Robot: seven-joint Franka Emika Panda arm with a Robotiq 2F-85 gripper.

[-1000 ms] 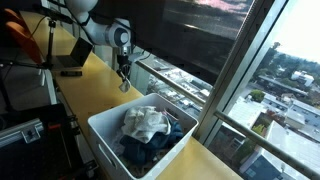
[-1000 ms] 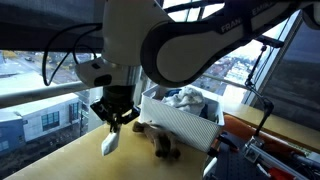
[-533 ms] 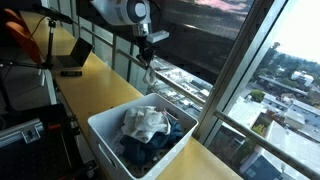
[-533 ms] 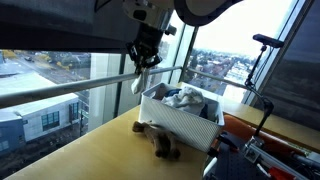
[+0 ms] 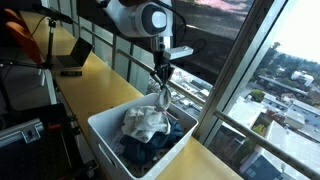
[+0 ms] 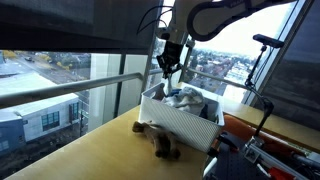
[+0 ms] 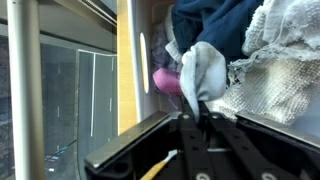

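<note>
One pale cloth (image 7: 200, 72) is pinched between the closed fingers (image 7: 212, 124). It hangs straight down from them, long axis vertical. Directly beneath, near the far end, sits the white bin (image 5: 104, 128) of laundry (image 5: 147, 122), resting on the tabletop (image 5: 98, 76). Beyond stands the window (image 5: 250, 60).

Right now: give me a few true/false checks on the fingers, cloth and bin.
1. The fingers pinch a white cloth. True.
2. The bin is empty. False: it holds clothes, white on top and dark blue below.
3. The cloth hangs in the air above the bin. True.
4. The bin stands on the floor. False: it sits on the wooden table by the window.
</note>
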